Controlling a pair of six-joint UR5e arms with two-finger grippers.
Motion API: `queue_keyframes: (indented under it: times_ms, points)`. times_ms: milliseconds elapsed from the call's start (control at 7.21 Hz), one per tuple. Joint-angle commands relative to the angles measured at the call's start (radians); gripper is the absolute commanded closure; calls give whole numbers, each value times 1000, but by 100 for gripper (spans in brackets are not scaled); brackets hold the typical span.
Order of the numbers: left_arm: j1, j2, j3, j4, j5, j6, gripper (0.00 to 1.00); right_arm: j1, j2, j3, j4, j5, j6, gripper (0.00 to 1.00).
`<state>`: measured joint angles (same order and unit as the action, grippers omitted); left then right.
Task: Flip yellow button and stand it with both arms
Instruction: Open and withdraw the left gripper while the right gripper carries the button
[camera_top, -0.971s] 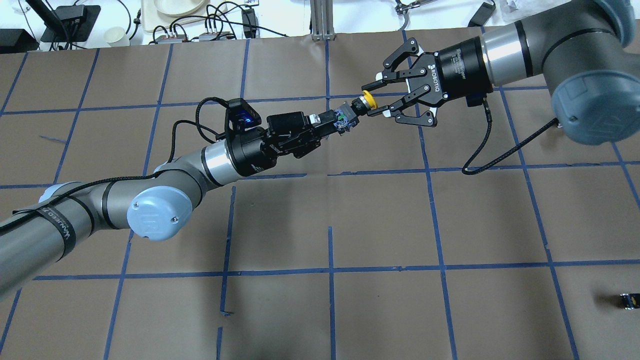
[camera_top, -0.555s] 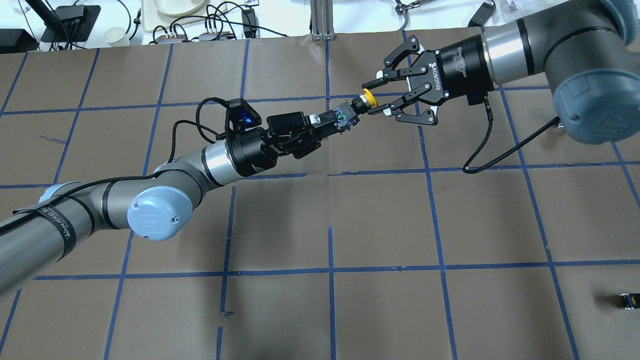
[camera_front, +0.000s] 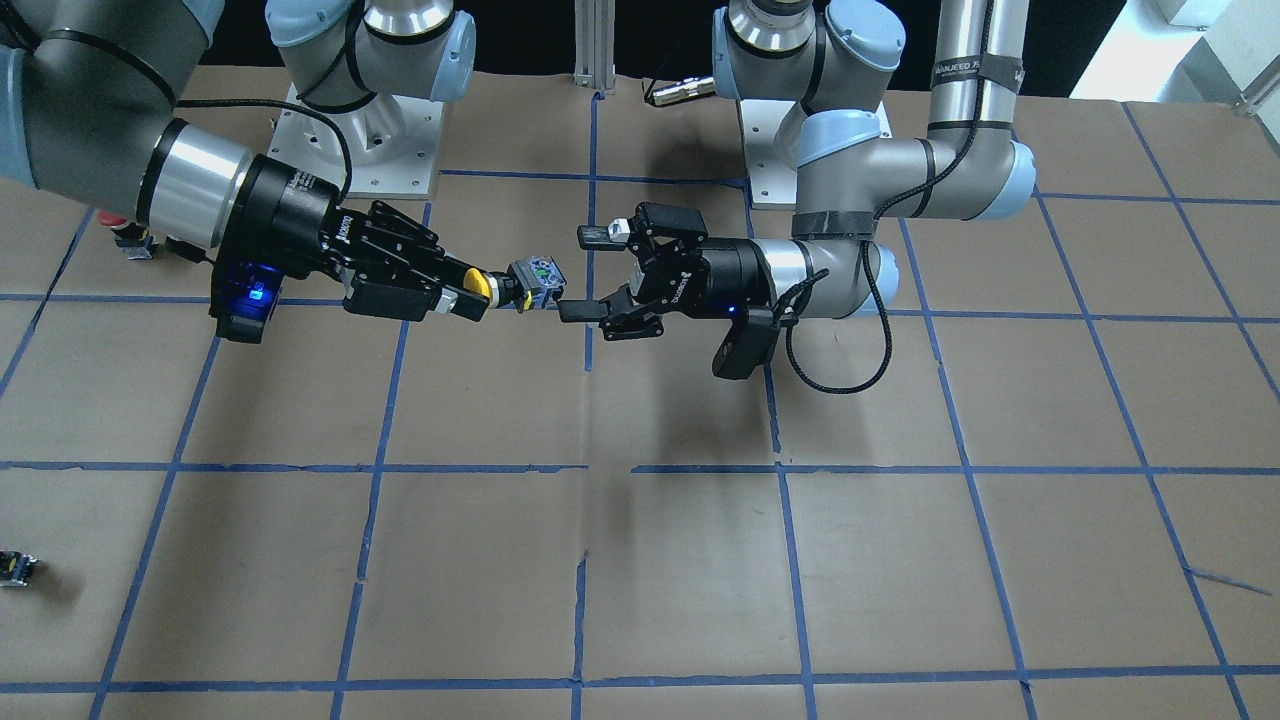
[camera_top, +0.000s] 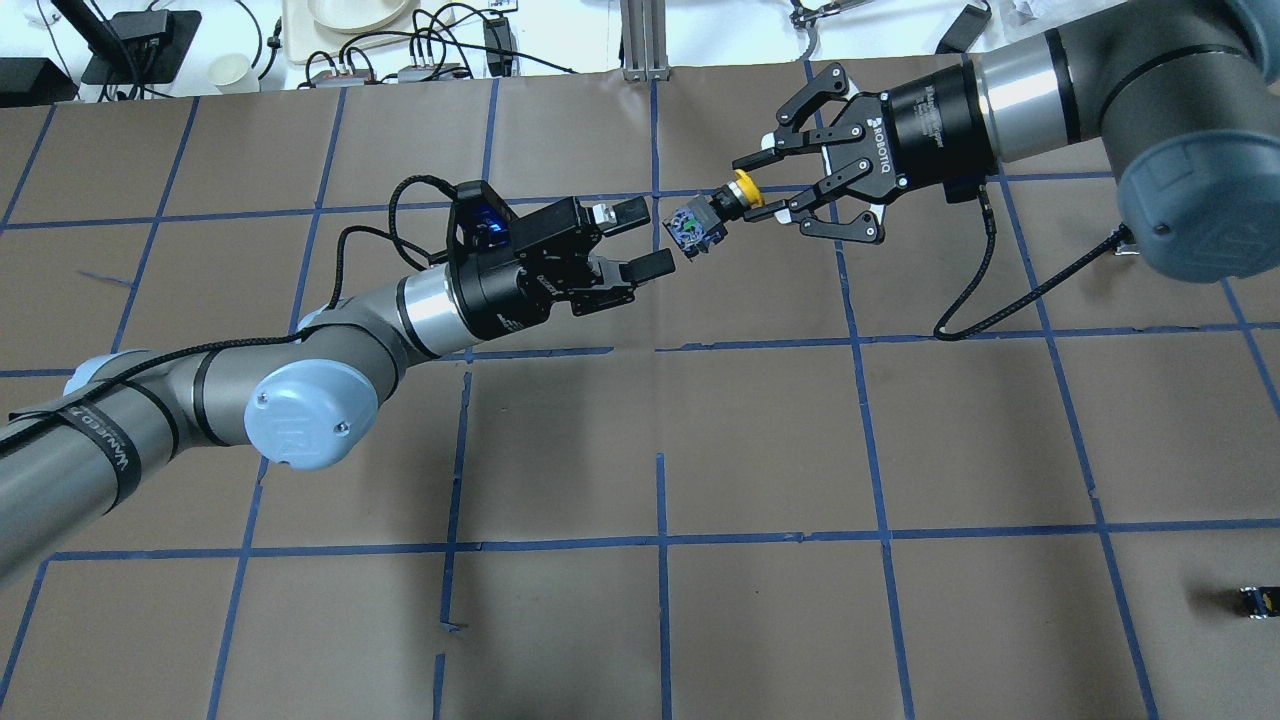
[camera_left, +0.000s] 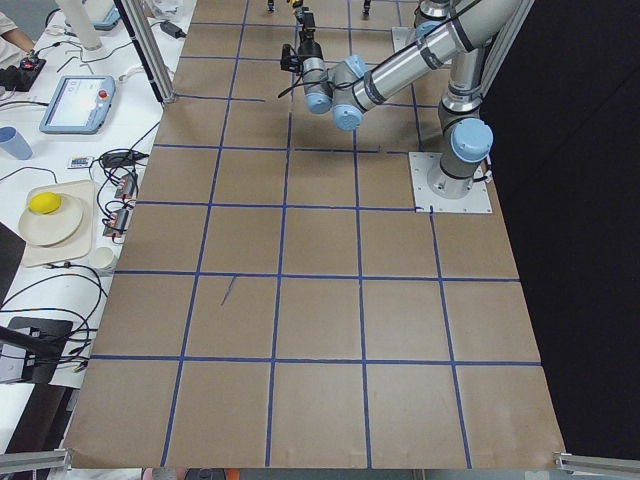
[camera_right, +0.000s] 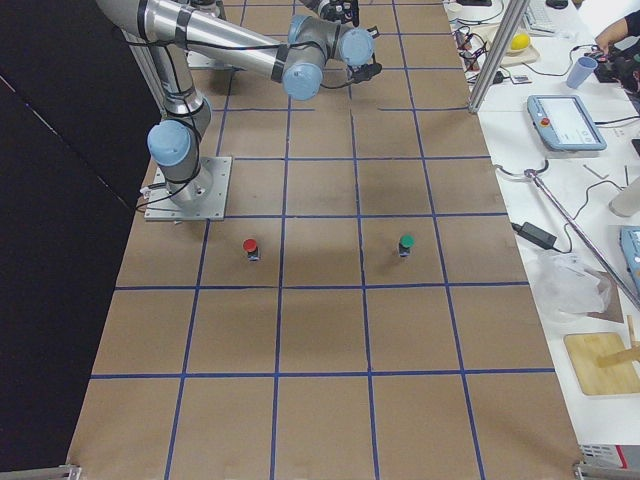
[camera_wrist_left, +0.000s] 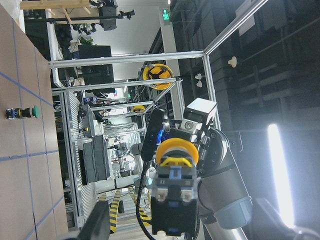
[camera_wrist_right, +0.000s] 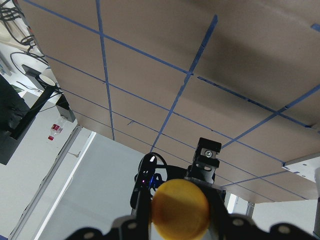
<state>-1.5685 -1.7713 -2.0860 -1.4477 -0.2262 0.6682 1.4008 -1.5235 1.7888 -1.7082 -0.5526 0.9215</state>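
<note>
The yellow button (camera_top: 712, 210) hangs in the air above the table, with its yellow cap towards my right arm and its black-grey body towards my left arm. My right gripper (camera_top: 754, 188) is shut on the cap end and carries it alone. My left gripper (camera_top: 649, 238) is open, its fingertips a short way back from the button's body and not touching it. In the front-facing view the button (camera_front: 525, 280) sits between the right gripper (camera_front: 470, 295) and the open left gripper (camera_front: 580, 275). The left wrist view shows the button's body (camera_wrist_left: 172, 200). The right wrist view shows the cap (camera_wrist_right: 180, 207).
A tiny dark part with a yellow spot (camera_top: 1258, 600) lies at the table's near right, also seen in the front-facing view (camera_front: 15, 567). A red-capped button (camera_right: 250, 247) and a green-capped button (camera_right: 405, 243) stand on the table by my right side. Cables and trays lie beyond the far edge.
My left gripper has opened and let go of the button's body. My right gripper has closed on the cap end and now holds the button alone.
</note>
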Motion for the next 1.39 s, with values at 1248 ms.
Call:
queue_keyframes:
  times_ms: [1248]
  points:
    - [-47, 38, 539, 79, 1638, -803, 0, -385, -7, 128, -288, -759, -1511, 93]
